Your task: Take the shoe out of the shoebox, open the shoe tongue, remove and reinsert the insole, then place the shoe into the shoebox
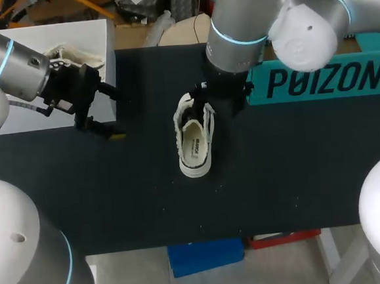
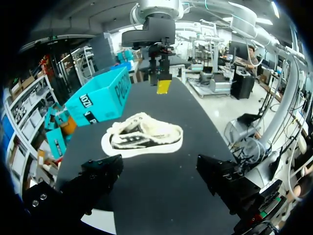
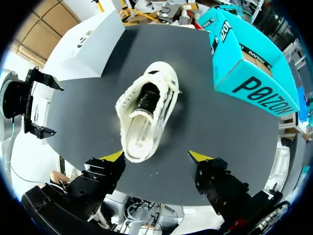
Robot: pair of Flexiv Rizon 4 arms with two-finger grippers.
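Now: white sneaker [image 1: 194,141] sole-down on black table [image 1: 298,173], beside teal shoebox [image 1: 323,79] — right claw [image 3: 156,156] wide above it; left claw [image 1: 114,115] wide, well apart.

You have bare black mat [image 1: 115,200] all round the shoe [image 1: 194,141] — widest along the near edge and on its left, where an open lane runs across to the left gripper [image 1: 111,114]. From above, the right arm [image 1: 240,26] hangs over the shoe's far end and blocks a straight drop there, while the heel end lies uncovered. The teal shoebox [image 1: 323,79] walls off the far right and the white box [image 1: 37,35] the far left corner, both well apart from the shoe.
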